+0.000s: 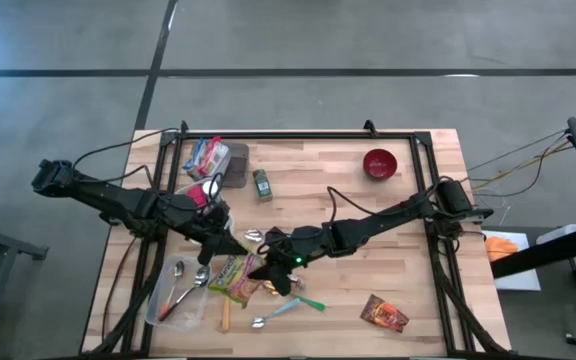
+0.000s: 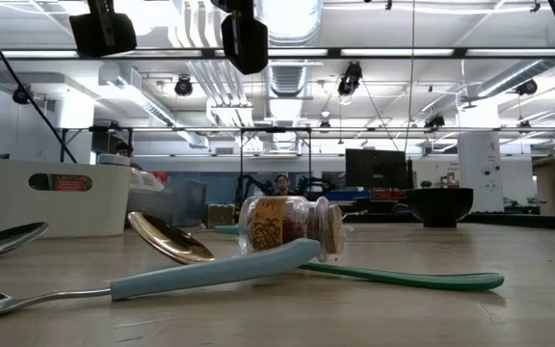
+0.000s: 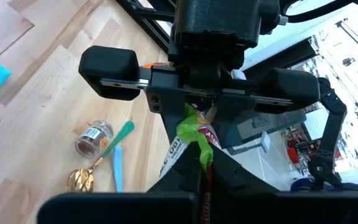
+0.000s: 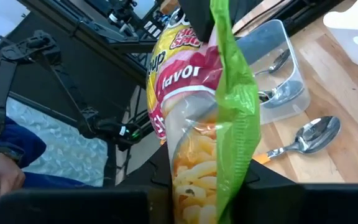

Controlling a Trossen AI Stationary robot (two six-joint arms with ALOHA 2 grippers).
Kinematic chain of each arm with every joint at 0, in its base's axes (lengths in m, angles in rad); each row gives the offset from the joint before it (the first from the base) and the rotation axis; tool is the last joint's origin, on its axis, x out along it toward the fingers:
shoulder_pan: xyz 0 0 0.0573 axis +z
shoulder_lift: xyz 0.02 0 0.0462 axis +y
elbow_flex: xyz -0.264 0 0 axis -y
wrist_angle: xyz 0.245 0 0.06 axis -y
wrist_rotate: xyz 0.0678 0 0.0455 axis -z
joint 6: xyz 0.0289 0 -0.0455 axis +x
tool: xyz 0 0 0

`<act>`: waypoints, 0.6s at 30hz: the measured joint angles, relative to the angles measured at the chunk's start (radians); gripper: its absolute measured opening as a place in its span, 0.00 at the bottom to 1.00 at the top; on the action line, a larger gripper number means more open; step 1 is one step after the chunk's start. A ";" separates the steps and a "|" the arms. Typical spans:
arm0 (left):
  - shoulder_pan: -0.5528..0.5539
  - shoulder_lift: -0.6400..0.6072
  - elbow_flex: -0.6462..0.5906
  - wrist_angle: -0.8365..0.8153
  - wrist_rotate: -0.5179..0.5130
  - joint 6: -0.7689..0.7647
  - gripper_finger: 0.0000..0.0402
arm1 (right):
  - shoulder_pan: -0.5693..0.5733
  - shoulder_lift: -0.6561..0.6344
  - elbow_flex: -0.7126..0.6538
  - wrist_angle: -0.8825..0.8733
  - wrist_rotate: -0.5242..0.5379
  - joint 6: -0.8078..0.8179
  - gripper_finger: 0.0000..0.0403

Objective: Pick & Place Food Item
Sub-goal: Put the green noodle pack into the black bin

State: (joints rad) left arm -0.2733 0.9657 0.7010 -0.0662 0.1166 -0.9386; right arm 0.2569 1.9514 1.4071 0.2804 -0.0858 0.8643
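Green-edged snack bag apparently pinched by both tools, arms converging.

A large lab or workshop hall: bare white ceiling ducts, hanging lamps, dark computer monitor, grey concrete floor.

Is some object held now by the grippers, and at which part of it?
Both hold the snack bag: the right gripper and the left gripper each pinch its green edge, at opposite ends.
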 joint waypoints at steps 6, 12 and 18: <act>0.000 -0.002 0.000 0.006 0.017 0.000 0.00 | 0.000 0.000 0.000 0.042 -0.028 0.071 0.16; 0.000 -0.002 0.000 0.006 0.034 -0.004 0.00 | 0.000 0.000 0.000 0.044 -0.036 0.113 0.34; 0.000 -0.015 0.001 -0.002 0.040 -0.012 0.00 | 0.000 0.000 0.000 0.049 -0.036 0.097 0.61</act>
State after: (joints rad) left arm -0.2732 0.9504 0.7015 -0.0687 0.1563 -0.9504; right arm 0.2567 1.9514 1.4071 0.3291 -0.1214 0.9609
